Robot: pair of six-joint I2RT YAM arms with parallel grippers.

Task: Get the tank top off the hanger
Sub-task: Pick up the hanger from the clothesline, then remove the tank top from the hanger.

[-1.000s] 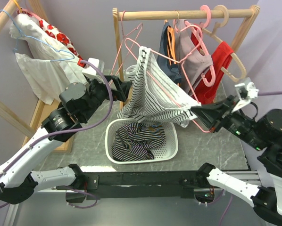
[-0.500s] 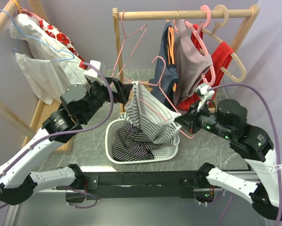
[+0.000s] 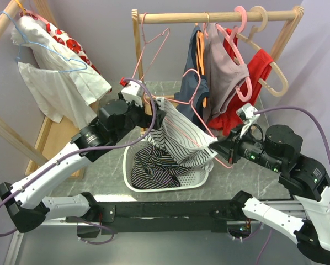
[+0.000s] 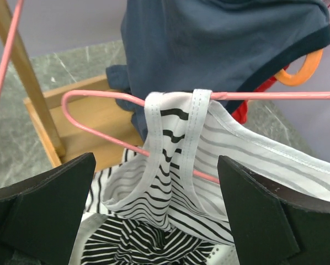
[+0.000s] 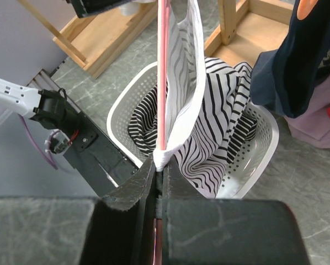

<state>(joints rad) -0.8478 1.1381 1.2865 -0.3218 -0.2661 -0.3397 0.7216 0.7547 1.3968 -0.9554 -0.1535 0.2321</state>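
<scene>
Shows soft, matt knit cloth in the black-and-white striped tank top, with neat stitching along its strap edges, and a thin pink hanger with a smooth, faintly glossy coat. Pairs a white basket of perforated, smooth plastic with a grey, marble-patterned worktop and a rail of pale, bare, matt wood.

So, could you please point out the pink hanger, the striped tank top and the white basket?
pink hanger point(image 4: 264, 95), left wrist view, on its upper wire.
striped tank top point(image 3: 180, 141), top external view, middle of the hanging fabric.
white basket point(image 3: 154, 189), top external view, near rim.
</scene>
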